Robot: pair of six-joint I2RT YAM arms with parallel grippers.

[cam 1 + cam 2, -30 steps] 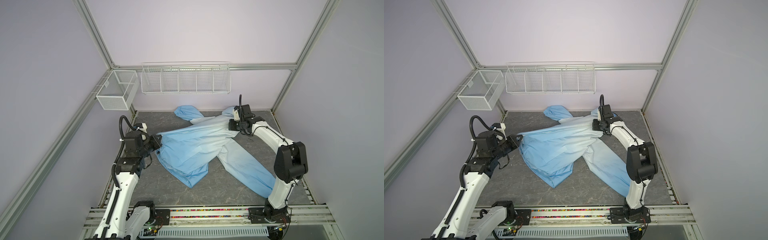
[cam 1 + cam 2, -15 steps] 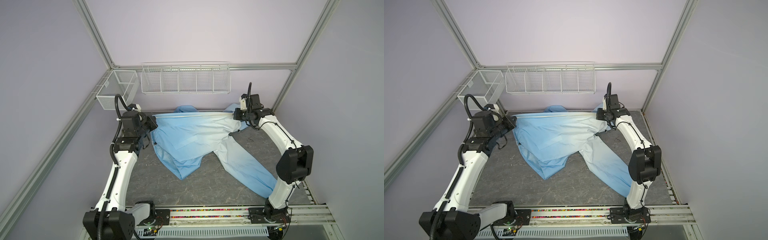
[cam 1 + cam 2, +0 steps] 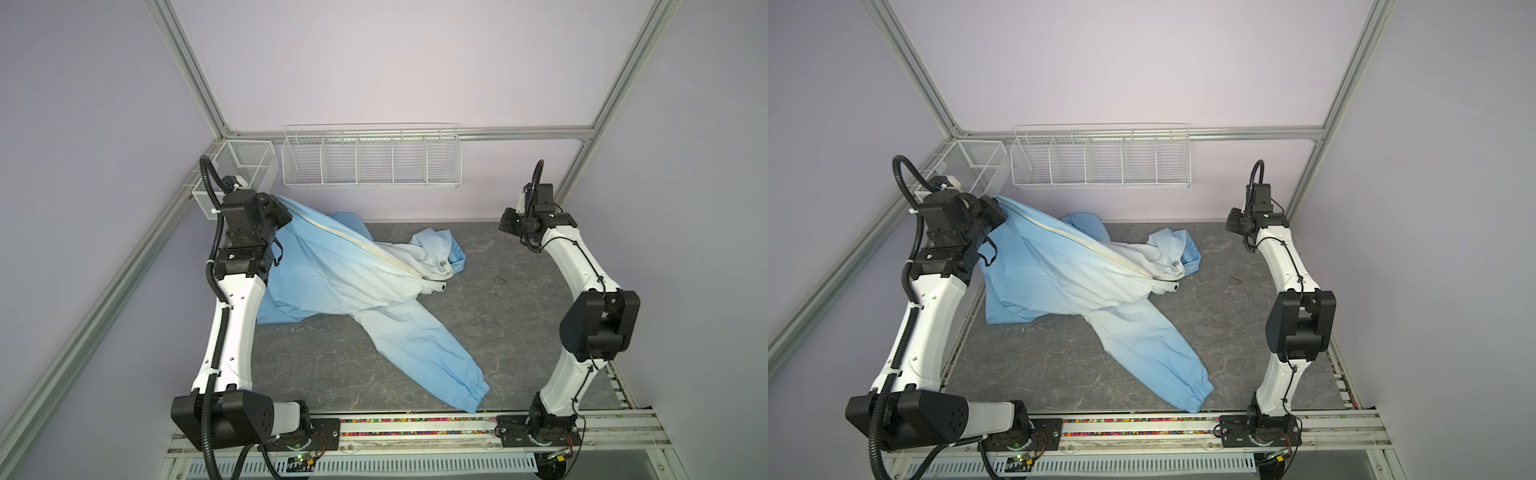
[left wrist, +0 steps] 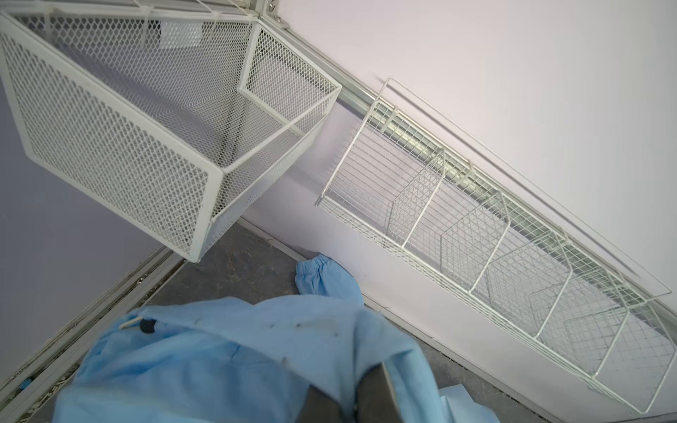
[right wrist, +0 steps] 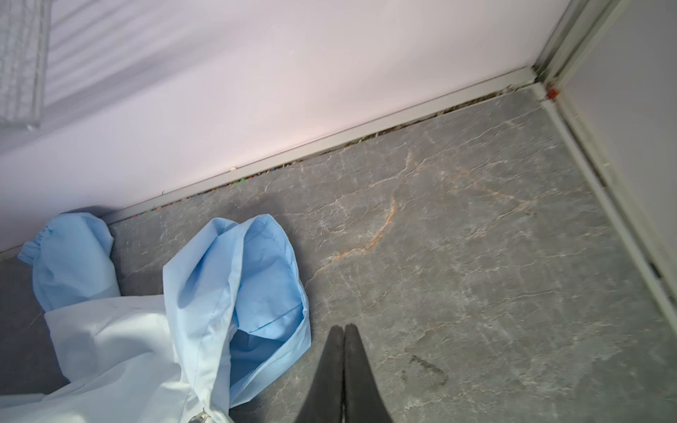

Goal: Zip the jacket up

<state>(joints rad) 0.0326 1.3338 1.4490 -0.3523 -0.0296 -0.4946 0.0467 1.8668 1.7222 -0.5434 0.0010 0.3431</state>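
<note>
one jacket [image 3: 332,274], two arms [image 3: 237,316] [image 3: 575,264], two baskets [image 3: 249,162] [image 3: 370,160]

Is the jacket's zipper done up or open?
Looks done up: the cream zipper runs as one closed line across the jacket, no gap showing.

The jacket [image 3: 332,274] lies on the table [image 3: 519,299], left of centre — rack [image 3: 371,166] behind

Shows a grey marbled tabletop [image 3: 519,299] boxed in by lilac walls [image 3: 395,62] and an aluminium frame [image 3: 519,134]. Finds a white wire rack [image 3: 371,183] of five compartments hung on the back rail, above the tabletop, and a white mesh basket [image 3: 253,158] just beside it in the left back corner. Notes a slotted cable duct [image 3: 374,471] along the front edge.
</note>
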